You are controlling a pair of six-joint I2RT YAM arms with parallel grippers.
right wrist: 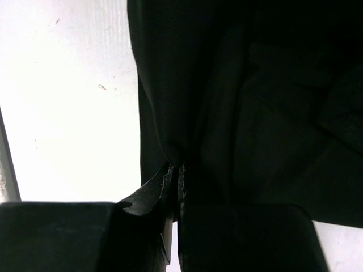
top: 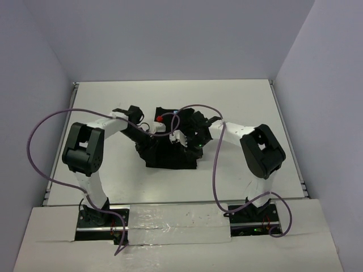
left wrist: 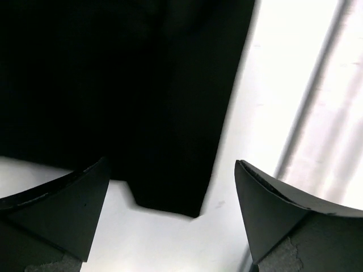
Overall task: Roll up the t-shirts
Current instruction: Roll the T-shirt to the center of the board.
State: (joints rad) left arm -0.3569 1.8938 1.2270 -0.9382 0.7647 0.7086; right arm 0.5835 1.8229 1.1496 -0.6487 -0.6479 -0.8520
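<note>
One t-shirt (top: 170,156), pinched by right gripper (right wrist: 177,180), lies beyond left gripper (left wrist: 171,163).

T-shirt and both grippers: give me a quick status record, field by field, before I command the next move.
t-shirt: black, laid out fairly flat, no tidy roll visible
location: middle of the white table, between the two arms
left gripper: open, jaws wide apart over a shirt edge, gripping nothing
right gripper: shut, pinching a fold of the t-shirt
task status: rolling not yet finished
</note>
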